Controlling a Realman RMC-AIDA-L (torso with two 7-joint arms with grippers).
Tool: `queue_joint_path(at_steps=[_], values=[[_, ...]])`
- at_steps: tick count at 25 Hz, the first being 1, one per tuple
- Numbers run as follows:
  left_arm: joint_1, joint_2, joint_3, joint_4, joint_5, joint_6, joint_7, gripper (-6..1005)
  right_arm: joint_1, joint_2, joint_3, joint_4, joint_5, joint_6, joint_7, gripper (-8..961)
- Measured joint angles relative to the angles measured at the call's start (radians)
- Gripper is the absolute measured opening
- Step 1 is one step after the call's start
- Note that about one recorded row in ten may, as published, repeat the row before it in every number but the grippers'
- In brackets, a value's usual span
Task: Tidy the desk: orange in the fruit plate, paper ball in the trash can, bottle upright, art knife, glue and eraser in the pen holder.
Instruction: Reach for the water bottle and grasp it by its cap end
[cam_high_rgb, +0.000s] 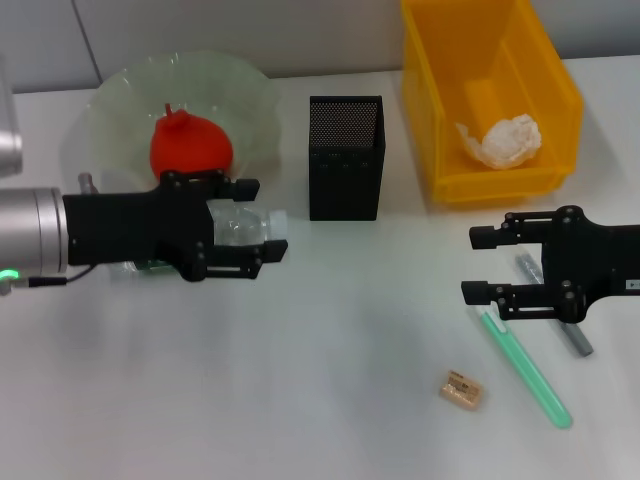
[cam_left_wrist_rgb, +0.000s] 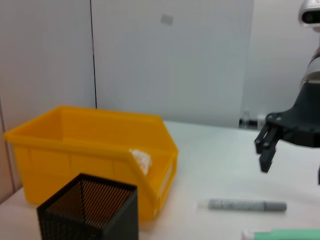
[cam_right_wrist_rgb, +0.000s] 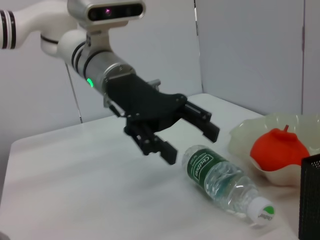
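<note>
Your bottle (cam_high_rgb: 232, 232) lies on its side on the surface (cam_high_rgb: 320, 400), cap toward the pen holder (cam_high_rgb: 346, 157), just in front of the plate (cam_high_rgb: 120, 110). From the head view the left gripper (cam_high_rgb: 262, 220) covers most of it, so you see only clear plastic and the white cap between the jaws. The right wrist view gives you what the head view hides: the left gripper (cam_right_wrist_rgb: 192, 135) hangs above the bottle (cam_right_wrist_rgb: 225, 180) with its jaws spread wide, apart from it, and the green label and the cap are plainly visible.

The orange (cam_high_rgb: 190, 145) sits in the plate; you see it there in the right wrist view too (cam_right_wrist_rgb: 277, 150). The paper ball (cam_high_rgb: 500, 140) rests inside the yellow bin (cam_high_rgb: 430, 120), and the left wrist view shows only a white scrap of it (cam_left_wrist_rgb: 141, 159) over the bin's front wall (cam_left_wrist_rgb: 75, 160).

The right gripper (cam_high_rgb: 478, 263) hovers over the near right of the surface, jaws open wide, above the green stick (cam_high_rgb: 525, 368) and the grey pen-shaped tool (cam_high_rgb: 578, 338). The head view hides part of that grey tool behind the gripper; the left wrist view shows it (cam_left_wrist_rgb: 242, 205) lying whole on the surface, with the right gripper (cam_left_wrist_rgb: 266, 147) above it and not touching. The eraser (cam_high_rgb: 461, 389) lies alone, near the green stick; only the head view shows it.
</note>
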Motion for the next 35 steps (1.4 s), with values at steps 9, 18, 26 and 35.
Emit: queue_joint_path(at_steps=[9,18,26,35], values=[[-0.093,-0.005,0.039,0.088,0.213,-0.05,-0.133,814,-0.002,-0.002,0.0,0.026,-0.006,0.01,-0.001,668],[-0.12,-0.006,0.153,0.156,0.33,-0.128,-0.16,815,0.0,0.0,0.0,0.035,-0.014,0.01,0.004,669],[-0.128,-0.006,0.208,0.206,0.38,-0.181,-0.141,814,0.005,0.0,0.0,0.054,-0.014,0.01,0.004,668],[-0.156,-0.01,0.299,0.187,0.43,-0.264,-0.16,815,0.009,0.0,0.0,0.068,-0.014,0.012,0.005,669]])
